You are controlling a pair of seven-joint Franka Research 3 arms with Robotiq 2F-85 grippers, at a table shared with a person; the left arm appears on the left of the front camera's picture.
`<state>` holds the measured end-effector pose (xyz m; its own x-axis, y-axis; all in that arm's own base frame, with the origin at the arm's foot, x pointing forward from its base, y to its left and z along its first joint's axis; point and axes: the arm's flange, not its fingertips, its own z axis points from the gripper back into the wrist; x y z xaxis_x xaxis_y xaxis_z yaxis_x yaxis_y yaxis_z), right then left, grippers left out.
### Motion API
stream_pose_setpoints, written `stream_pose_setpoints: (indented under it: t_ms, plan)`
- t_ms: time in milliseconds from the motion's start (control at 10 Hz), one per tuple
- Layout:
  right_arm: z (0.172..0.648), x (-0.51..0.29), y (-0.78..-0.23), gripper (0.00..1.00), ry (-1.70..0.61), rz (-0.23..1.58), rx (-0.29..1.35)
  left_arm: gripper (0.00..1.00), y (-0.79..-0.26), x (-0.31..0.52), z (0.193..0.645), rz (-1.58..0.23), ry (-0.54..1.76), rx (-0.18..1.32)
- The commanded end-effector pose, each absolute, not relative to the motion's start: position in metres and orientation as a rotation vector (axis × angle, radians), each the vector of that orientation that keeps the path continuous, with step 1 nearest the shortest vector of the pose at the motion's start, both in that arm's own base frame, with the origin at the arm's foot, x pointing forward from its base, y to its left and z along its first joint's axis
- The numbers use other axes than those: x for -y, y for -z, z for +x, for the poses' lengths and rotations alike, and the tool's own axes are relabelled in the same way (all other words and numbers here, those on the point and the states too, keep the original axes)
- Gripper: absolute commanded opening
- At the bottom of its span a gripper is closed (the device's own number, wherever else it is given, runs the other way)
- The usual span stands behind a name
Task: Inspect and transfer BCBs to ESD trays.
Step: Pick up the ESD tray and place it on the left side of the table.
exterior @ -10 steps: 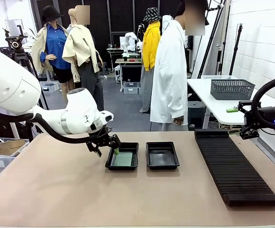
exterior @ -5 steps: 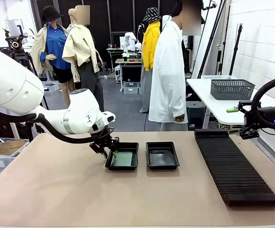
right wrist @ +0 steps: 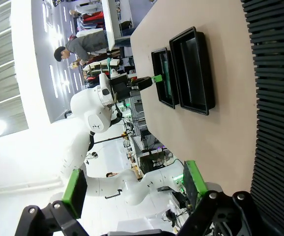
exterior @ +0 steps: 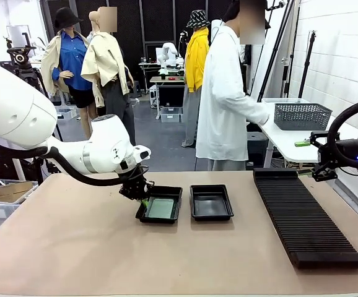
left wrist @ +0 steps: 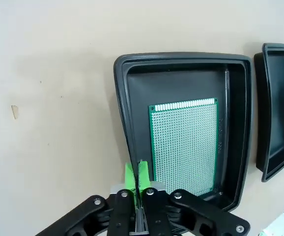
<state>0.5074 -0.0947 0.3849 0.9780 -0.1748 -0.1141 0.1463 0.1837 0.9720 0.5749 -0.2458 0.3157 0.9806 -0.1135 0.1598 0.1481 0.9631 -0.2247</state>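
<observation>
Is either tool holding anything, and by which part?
Left tool pinches the left ESD tray by its side rim, near a corner. Right tool is open, holding nothing.

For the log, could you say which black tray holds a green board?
The robot's-left tray, by the left claw; the other tray shows bare black floor.

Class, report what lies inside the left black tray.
One green BCB lies flat in the left tray. The floor beneath it is covered; the left tool hides some rim.

Right pincer (right wrist: 132,186) spread, black trays (right wrist: 191,69), ribbed rack (right wrist: 274,98)
</observation>
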Motion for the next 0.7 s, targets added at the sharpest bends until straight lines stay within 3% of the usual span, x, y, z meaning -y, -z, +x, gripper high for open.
stream_pose_setpoints:
  t_ms: [0,600]
  plan:
    - [0.5089,0.0942,-0.3871,1.0,0.226,1.368,0.02,0.0,-0.3154,0.2454,0.5749,-0.239,0.132,0.153]
    - [0.5089,0.0942,-0.3871,1.0,0.226,1.368,0.02,0.0,-0.3154,0.2454,0.5749,-0.239,0.132,0.153]
